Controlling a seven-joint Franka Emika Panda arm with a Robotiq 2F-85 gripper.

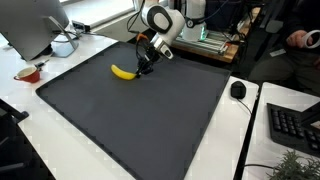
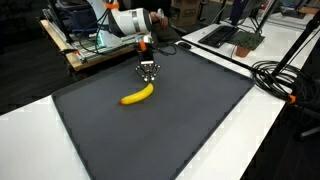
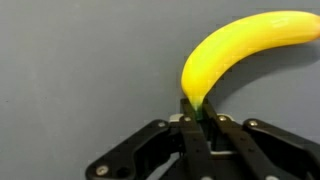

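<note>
A yellow banana (image 1: 123, 72) lies on the dark grey mat (image 1: 140, 120), seen in both exterior views (image 2: 137, 95). My gripper (image 1: 146, 66) is low over the mat at the banana's stem end (image 2: 149, 76). In the wrist view the banana (image 3: 240, 50) curves up and to the right, and its greenish stem end sits between my two fingers (image 3: 200, 115). The fingers are closed tight on that stem tip. The banana still rests on the mat.
A computer mouse (image 1: 238, 89) and a keyboard (image 1: 295, 125) lie on the white desk beside the mat. A red mug (image 1: 28, 73) and a monitor (image 1: 35, 25) stand at the far side. Black cables (image 2: 275, 75) run beside the mat. A wooden cart (image 2: 85, 45) stands behind it.
</note>
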